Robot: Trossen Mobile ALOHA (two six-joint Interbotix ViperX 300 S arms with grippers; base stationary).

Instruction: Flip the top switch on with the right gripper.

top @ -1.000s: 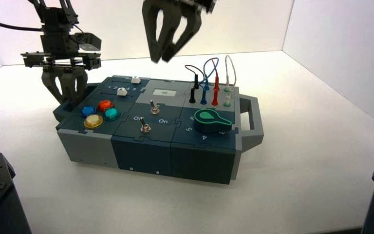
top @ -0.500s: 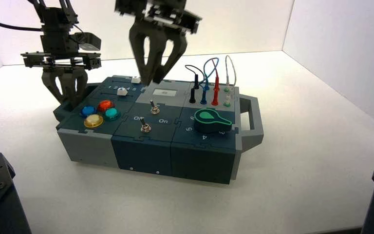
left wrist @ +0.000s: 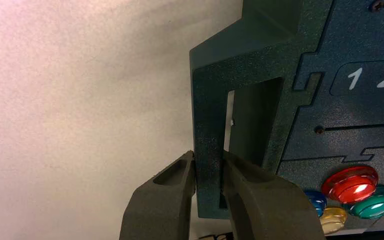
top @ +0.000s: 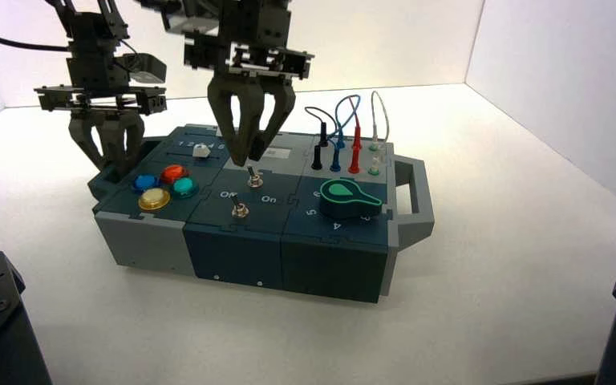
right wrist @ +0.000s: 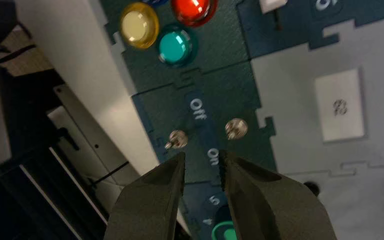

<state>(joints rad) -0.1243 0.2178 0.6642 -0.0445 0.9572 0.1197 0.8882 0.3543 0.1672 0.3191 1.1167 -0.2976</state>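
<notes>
Top toggle switch: dark panel, mid-box. Right hand open, just above it, nothing gripped. Relative to switch: second toggle nearer camera, small display beyond, green-black knob right, four round buttons left. Left hand far left, closed on box handle.

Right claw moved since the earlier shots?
Yes: the right claw came down and left, from above the display to just above the top switch.

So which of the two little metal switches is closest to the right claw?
The upper switch beside the light-grey panel; the right gripper hangs just above it.
</notes>
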